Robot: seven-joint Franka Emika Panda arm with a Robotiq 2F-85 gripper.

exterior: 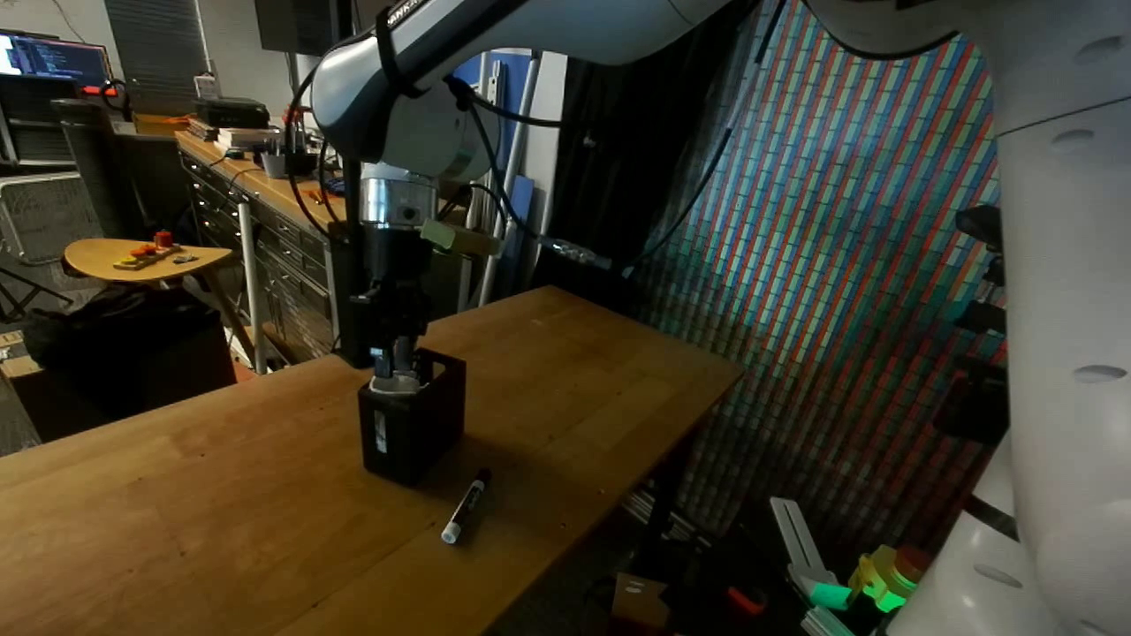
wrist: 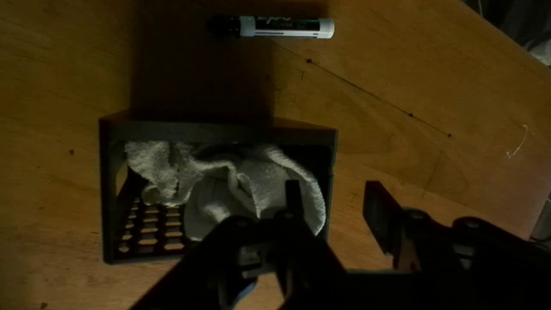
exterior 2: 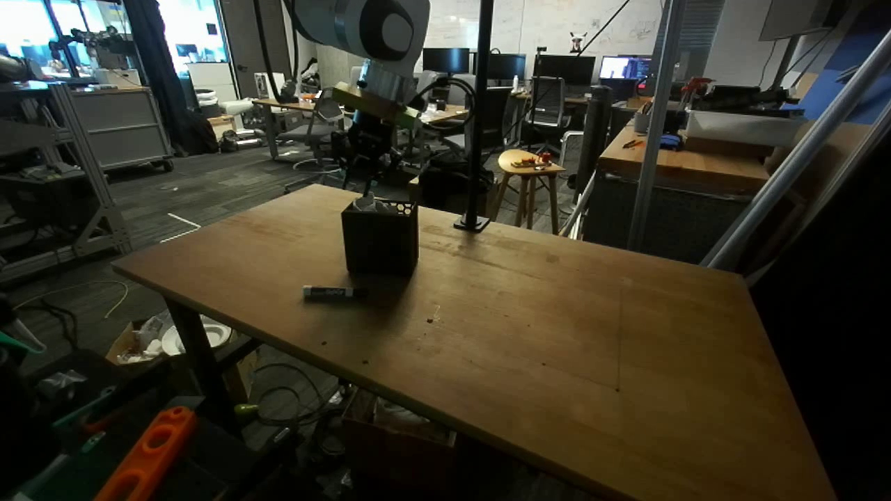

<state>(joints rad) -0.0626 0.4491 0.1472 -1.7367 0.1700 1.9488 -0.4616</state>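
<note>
Bench (exterior 2: 557,313), wooden; broad surface running right in an exterior view. Box (exterior 2: 381,240), black, toward the far edge. End effector (wrist: 333,189), jaws parted, gripping nothing, above box. Cloth (wrist: 271,176), white, inside; spread visible only in wrist view. Marker (exterior 2: 330,293), beyond box's near side.

Whitish, rounded shells clothe the arm (exterior: 565,31). Above its silver collar (exterior: 398,201) sit a black strap (exterior: 389,55) and light lettering (exterior: 408,9); beside the collar loop black cables (exterior: 530,120). Just below the collar, a yellow-green block (exterior: 459,238) juts out; farther below the collar, the tool (wrist: 333,202) is black, with narrow fingers (wrist: 295,196) and rounded joints (wrist: 472,223).
</note>
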